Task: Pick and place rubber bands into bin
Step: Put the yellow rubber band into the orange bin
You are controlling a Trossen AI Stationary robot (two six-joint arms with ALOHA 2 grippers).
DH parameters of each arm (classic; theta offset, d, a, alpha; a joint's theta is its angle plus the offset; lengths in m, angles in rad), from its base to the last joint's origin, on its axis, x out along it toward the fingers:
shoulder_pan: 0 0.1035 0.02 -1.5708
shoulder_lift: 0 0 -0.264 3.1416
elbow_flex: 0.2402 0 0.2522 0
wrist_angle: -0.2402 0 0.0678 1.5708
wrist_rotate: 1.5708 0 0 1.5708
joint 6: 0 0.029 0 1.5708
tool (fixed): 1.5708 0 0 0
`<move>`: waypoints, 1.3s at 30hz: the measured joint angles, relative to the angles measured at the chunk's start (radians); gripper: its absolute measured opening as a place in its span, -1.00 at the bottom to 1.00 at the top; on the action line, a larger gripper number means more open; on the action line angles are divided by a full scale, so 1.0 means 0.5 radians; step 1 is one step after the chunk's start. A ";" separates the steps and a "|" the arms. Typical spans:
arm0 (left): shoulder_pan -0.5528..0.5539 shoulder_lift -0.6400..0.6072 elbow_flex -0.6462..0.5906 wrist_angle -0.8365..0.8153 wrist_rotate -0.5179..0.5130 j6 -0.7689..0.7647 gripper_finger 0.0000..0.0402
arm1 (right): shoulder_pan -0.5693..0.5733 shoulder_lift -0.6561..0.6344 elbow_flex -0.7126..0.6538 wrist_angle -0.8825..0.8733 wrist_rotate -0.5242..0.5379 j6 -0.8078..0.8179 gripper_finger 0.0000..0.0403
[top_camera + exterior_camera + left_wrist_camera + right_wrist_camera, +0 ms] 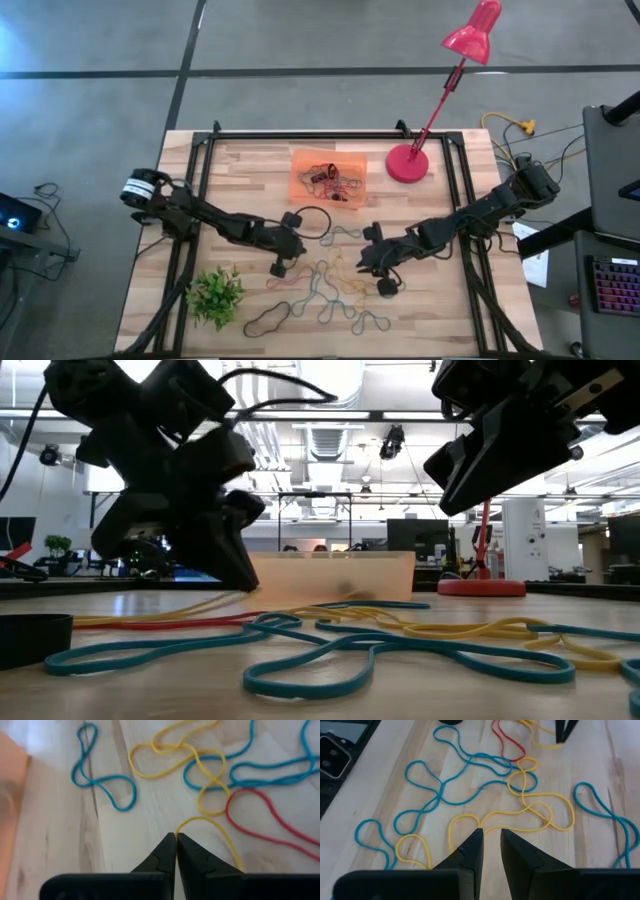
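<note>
Left gripper [176, 838] pressed together on a yellow band [210, 822], low on the table [250, 160]. Right gripper [490, 836] slightly spread, empty, over another yellow loop. Remaining rubber bands [325, 290] strewn between both arms. Bin [328, 176] beyond them toward the far edge, nearer the left arm, some bands inside.

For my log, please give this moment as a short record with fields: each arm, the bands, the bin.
left gripper: down at the table, jaws shut on a yellow rubber band
right gripper: low over the loose rubber bands, jaws slightly open, nothing held
bin: far side of table, some bands already inside
</note>
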 joint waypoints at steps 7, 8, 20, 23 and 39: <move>0.000 -0.004 -0.002 0.003 0.009 -0.002 -1.00 | -0.001 0.000 -0.049 0.030 0.047 0.022 -0.72; 0.000 -0.003 -0.005 -0.013 0.010 -0.003 -1.00 | -0.001 0.001 -0.054 0.041 0.047 0.022 -0.72; 0.002 0.007 -0.024 -0.007 0.027 -0.054 -1.00 | -0.001 0.000 -0.062 0.099 0.051 0.016 -0.72; 0.002 0.007 -0.029 -0.007 0.115 -0.040 -1.00 | -0.001 0.000 -0.062 0.099 0.051 0.016 -0.72; 0.004 0.152 -0.035 0.135 0.111 -0.055 -0.57 | -0.001 -0.003 -0.063 0.107 0.050 0.013 -0.72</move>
